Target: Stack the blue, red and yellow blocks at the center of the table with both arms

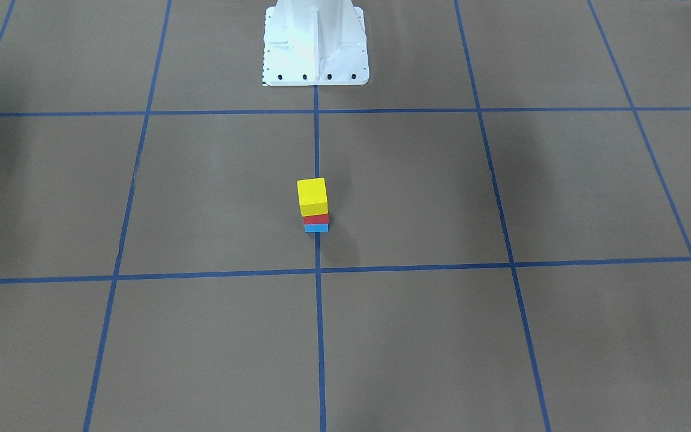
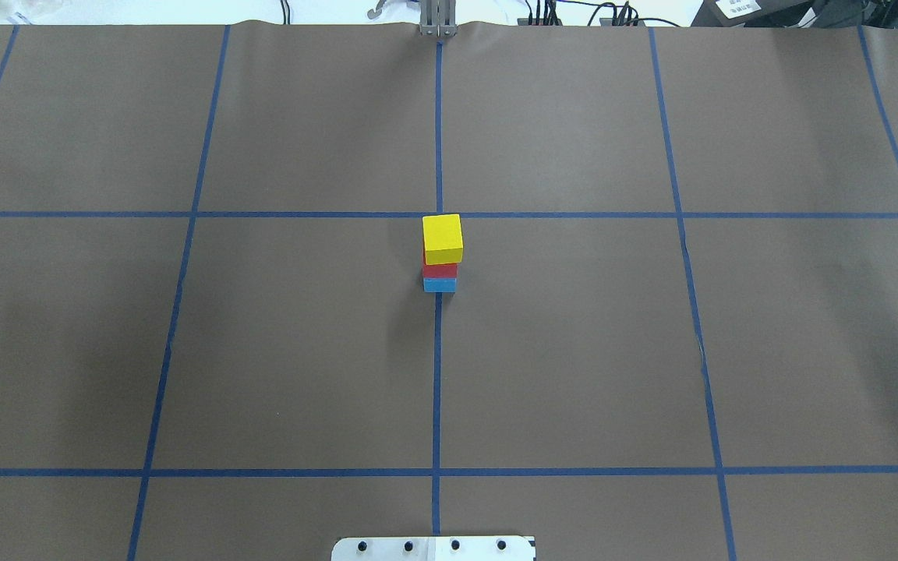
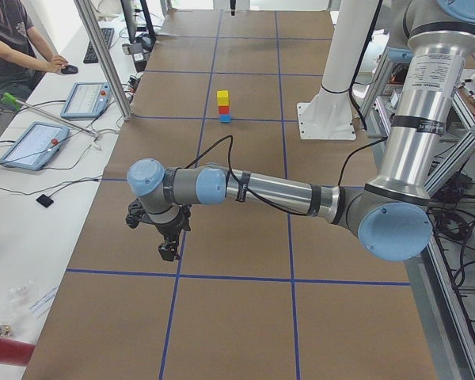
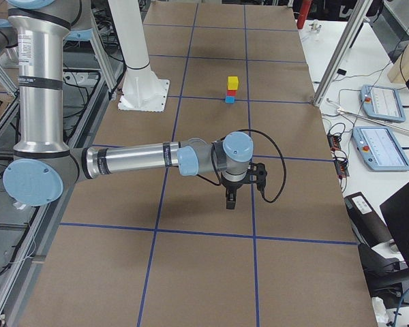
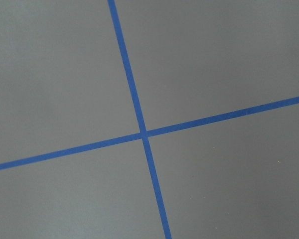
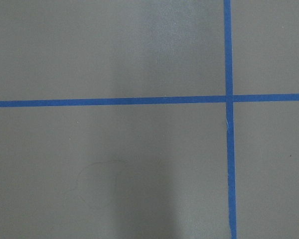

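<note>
Yellow block (image 2: 442, 238) on top, red block (image 2: 440, 270) beneath, blue block (image 2: 440, 285) at the bottom: stacked upright at the middle of the brown table (image 2: 262, 351), on the centre tape line (image 2: 436, 374). Well apart from the stack, left gripper (image 3: 168, 252) and right gripper (image 4: 230, 203), each pointing down over paper near opposite table ends. Cannot tell whether spread or closed.
</note>
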Robot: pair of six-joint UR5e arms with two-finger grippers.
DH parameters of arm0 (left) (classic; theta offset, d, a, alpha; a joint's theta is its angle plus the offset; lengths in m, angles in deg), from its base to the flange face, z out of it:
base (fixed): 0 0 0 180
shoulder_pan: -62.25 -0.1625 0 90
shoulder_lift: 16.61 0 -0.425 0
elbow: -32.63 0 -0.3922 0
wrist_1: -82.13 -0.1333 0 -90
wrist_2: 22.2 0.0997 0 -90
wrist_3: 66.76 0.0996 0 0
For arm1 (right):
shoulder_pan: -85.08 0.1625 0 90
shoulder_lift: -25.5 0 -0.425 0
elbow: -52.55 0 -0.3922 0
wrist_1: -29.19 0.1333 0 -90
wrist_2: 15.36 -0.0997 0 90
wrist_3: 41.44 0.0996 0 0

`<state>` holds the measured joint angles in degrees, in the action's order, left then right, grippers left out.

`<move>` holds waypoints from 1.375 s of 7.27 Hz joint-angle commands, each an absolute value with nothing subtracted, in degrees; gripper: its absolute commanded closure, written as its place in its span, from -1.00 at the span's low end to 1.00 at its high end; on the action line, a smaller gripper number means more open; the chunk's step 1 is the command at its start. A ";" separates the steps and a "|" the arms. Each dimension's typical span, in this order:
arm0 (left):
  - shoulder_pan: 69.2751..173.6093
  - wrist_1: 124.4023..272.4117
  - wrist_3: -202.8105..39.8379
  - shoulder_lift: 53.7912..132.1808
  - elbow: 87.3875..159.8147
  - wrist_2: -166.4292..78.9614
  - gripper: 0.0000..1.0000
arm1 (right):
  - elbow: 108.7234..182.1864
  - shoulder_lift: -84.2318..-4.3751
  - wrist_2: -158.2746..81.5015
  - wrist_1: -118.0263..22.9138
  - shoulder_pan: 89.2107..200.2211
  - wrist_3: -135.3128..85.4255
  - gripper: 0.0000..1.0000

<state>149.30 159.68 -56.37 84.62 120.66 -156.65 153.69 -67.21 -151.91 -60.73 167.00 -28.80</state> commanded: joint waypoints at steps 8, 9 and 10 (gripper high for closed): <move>149.52 164.74 -57.44 80.77 119.75 -157.82 -1.00 | 154.06 -66.08 -147.73 -65.12 167.53 -35.64 -0.99; 149.52 164.48 -57.44 81.04 119.82 -157.82 -1.00 | 154.24 -65.90 -147.73 -65.03 167.79 -35.73 -0.99; 149.61 164.39 -57.53 81.21 119.99 -157.82 -1.00 | 154.24 -65.99 -147.73 -65.03 167.79 -35.73 -0.99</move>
